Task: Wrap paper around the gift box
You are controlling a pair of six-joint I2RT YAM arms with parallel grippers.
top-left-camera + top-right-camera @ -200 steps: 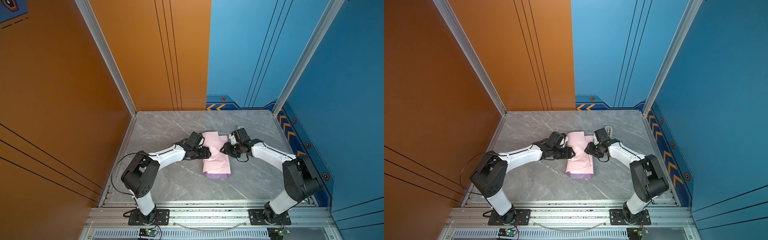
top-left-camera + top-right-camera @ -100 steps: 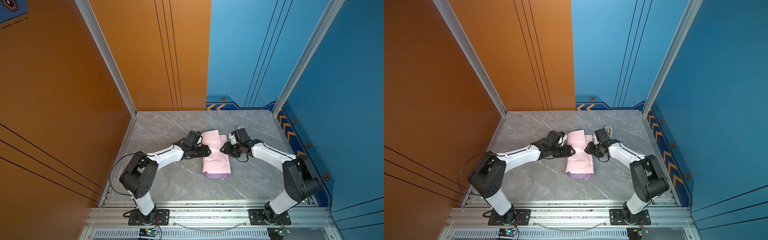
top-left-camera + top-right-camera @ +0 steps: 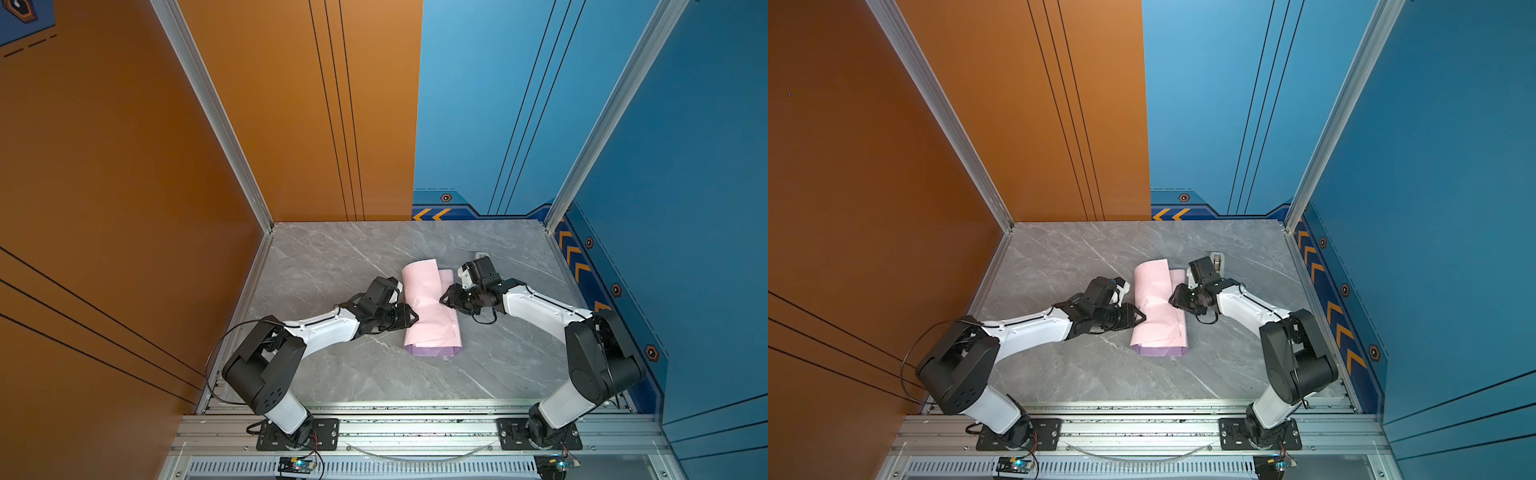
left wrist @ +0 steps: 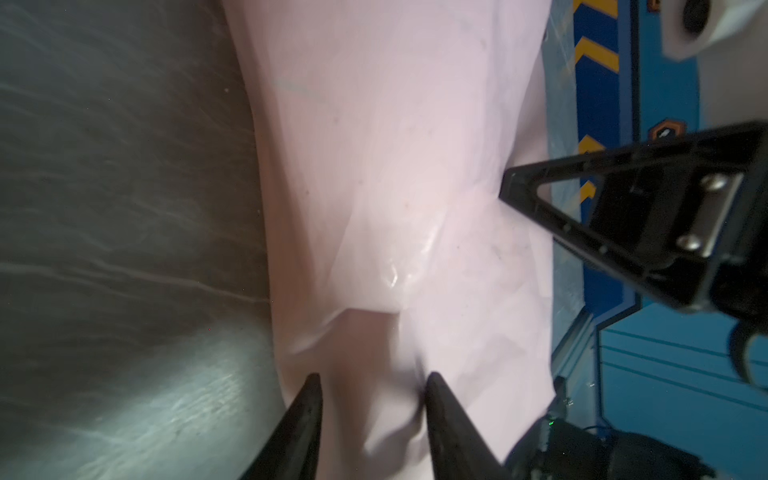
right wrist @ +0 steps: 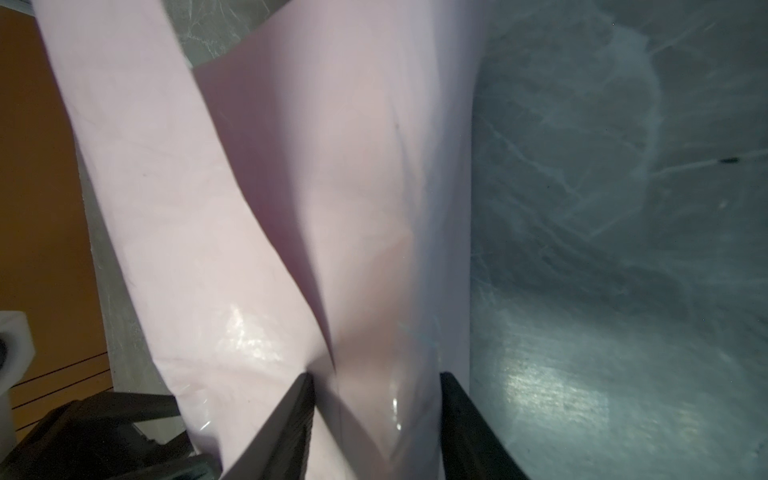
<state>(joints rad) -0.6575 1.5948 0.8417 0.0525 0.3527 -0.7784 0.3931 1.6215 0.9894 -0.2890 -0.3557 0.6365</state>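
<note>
The paper [image 3: 430, 307] [image 3: 1156, 307] lies mid-table as a long bundle folded over itself, pale pink outward, with a lilac strip [image 3: 432, 351] at its near end. The gift box is hidden under it. My left gripper [image 3: 415, 318] [image 3: 1143, 316] meets the bundle's left side. In the left wrist view its jaws [image 4: 374, 380] are closing around a raised fold of paper. My right gripper [image 3: 444, 300] [image 3: 1172, 298] holds the opposite side, its jaws [image 5: 378, 378] shut around the paper-covered edge. Glossy tape [image 5: 245, 332] shines on the overlap.
A small beige tape dispenser [image 3: 1217, 259] stands just behind my right wrist, half hidden by it. Grey marble table [image 3: 332, 266] extends to orange and blue walls on three sides. An aluminium rail [image 3: 415, 428] with both arm bases runs along the near edge.
My left gripper's jaws narrowed onto the paper's left side, shifting slightly nearer. The right arm and the bundle have stayed put.
</note>
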